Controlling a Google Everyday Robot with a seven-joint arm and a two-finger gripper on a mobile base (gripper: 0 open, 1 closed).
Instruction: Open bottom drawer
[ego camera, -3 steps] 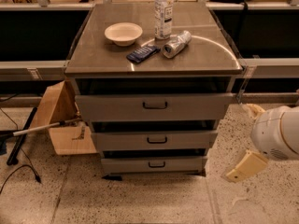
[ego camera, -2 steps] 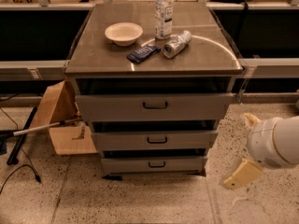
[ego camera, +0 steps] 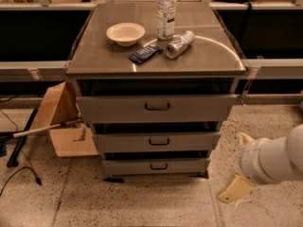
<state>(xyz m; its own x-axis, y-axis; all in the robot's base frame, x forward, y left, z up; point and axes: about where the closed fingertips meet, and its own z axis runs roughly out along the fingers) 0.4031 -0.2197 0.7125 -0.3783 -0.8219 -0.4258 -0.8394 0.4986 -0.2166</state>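
The bottom drawer (ego camera: 156, 166) is the lowest and narrowest of three grey fronts, just above the floor, and its small black loop handle (ego camera: 158, 166) is untouched. Its tray is hidden in the dark gap beneath the middle drawer (ego camera: 156, 141). The pincer (ego camera: 232, 167) hangs low to the right of the cabinet, clear of it, with its two pale fingers (ego camera: 235, 189) spread apart and nothing between them. The white arm (ego camera: 274, 160) is cut off by the right edge. On the surface (ego camera: 94, 56), the bottle (ego camera: 166, 13) loses its cap to the upper edge.
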